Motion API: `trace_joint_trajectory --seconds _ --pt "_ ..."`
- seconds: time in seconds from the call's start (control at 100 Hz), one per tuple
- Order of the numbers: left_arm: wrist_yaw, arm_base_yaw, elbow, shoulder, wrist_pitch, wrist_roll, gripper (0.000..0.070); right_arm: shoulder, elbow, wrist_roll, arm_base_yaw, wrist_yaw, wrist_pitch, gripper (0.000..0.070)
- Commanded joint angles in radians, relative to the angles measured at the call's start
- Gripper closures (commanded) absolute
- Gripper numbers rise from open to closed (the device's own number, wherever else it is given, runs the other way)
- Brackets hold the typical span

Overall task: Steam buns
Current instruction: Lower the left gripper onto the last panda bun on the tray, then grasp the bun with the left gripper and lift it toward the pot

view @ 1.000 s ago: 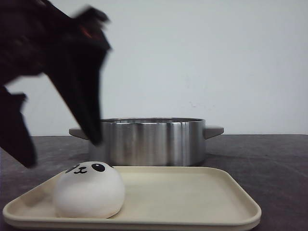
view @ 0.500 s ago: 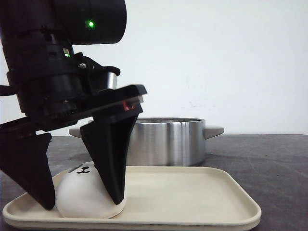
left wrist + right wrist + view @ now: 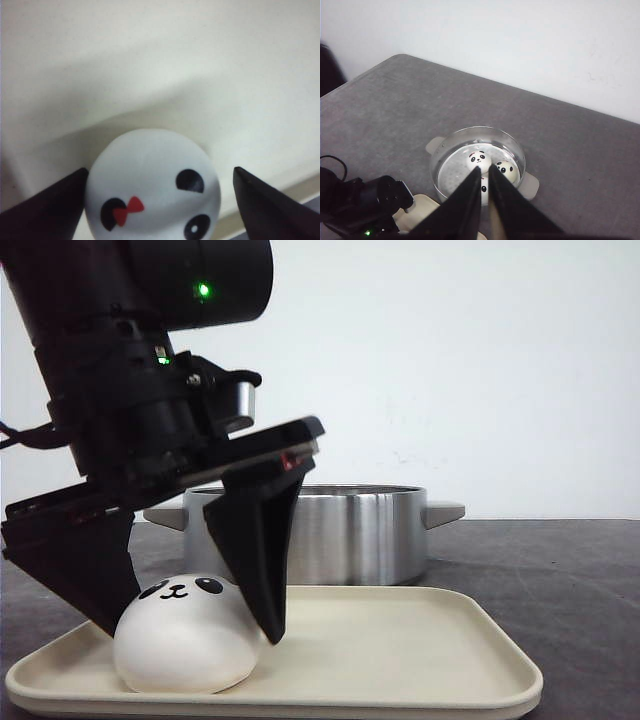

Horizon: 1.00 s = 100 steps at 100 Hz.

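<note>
One bun (image 3: 185, 635) sits on our tray (image 3: 400, 660), between the spread fingers of our left gripper (image 3: 180, 615).

We see its panda face pointing up and forward; in the wrist view one finger (image 3: 45, 202) appears to touch its side while the other stands apart, so the jaws are wide, gripping nothing. Behind the tray stands one steel pot (image 3: 320, 535); from the front its inside is hidden. From above we count two buns in the pot (image 3: 490, 165) clearly, with a third partly covered by our right gripper (image 3: 485, 172), whose fingers lie nearly together, holding nothing.
</note>
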Motion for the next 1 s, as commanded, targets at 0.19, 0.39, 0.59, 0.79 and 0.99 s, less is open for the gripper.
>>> trace_joint_trajectory --seconds 0.19,0.39,0.59,0.79,0.99 --pt "-0.003 -0.015 0.016 0.023 -0.042 0.053 0.069 0.007 0.021 0.026 0.011 0.001 0.008 0.0684" --pt "-0.003 -0.015 0.093 -0.02 -0.083 0.09 0.069 0.007 0.021 0.027 0.011 0.0 0.011 0.0684" --pt "-0.007 -0.014 0.294 -0.076 -0.148 0.164 0.069 0.007 0.021 0.029 0.011 0.001 0.014 0.0684" --pt "-0.107 0.034 0.463 -0.066 -0.112 0.249 0.069 0.007 0.021 0.029 0.011 0.001 0.015 0.0684" --pt "-0.108 0.134 0.479 -0.021 0.006 0.297 0.069 0.008 0.021 0.029 0.011 0.002 0.015 0.0684"
